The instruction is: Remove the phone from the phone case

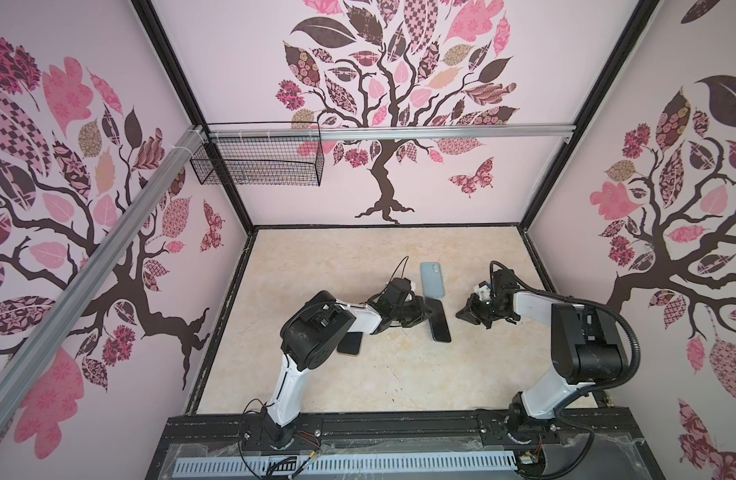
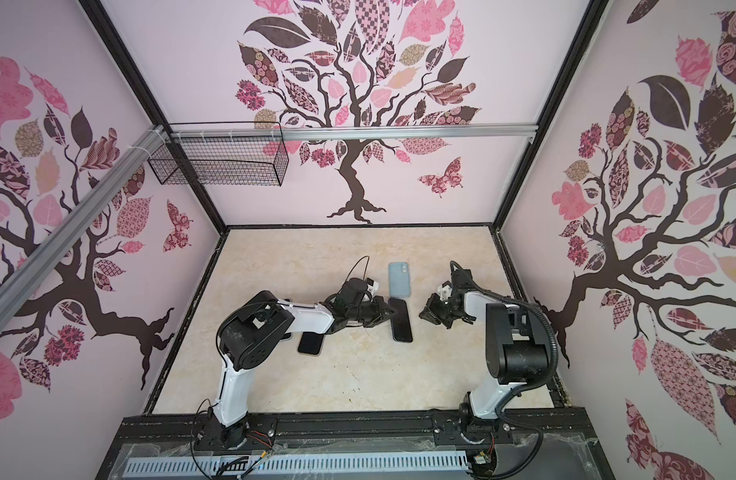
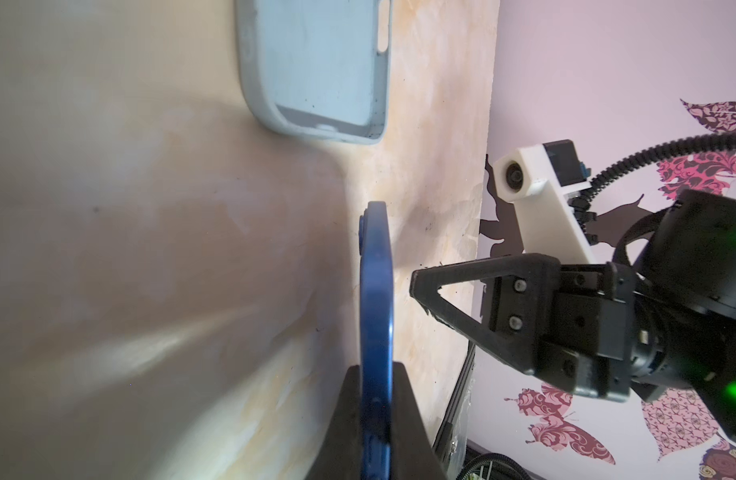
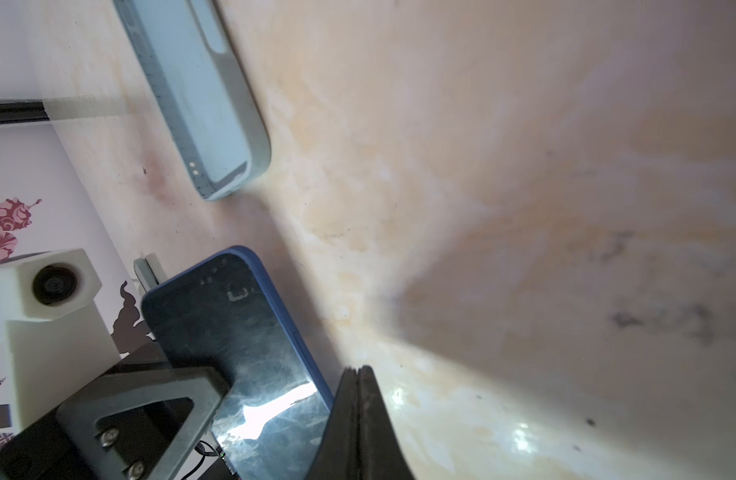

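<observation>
- Phone (image 1: 440,322) is out of its case. I see it in both top views (image 2: 401,320), dark screen up, blue rim, lengthwise near the middle of the desk (image 1: 358,382).
- Left jaws are clamped on it, reaching in from its left long side toward the far half. My left wrist view shows the blue edge (image 3: 374,316) pinched between the two black fingers (image 3: 412,424).
- I can't tell whether the phone rests on the desk or hangs just above it.
- Phone case (image 1: 432,279), pale blue, lies empty on the desk just behind the phone's far end. It is open side up, and its hollow inside shows plainly in the left wrist view (image 3: 320,70) and the right wrist view (image 4: 208,104).
- Right jaws are pressed together on nothing. They sit just off the phone's right long side, tip aimed at it with a small gap between.
- Second dark phone (image 1: 350,343) lies flat on the desk, nearer to me, half tucked under the left arm (image 1: 316,324).
</observation>
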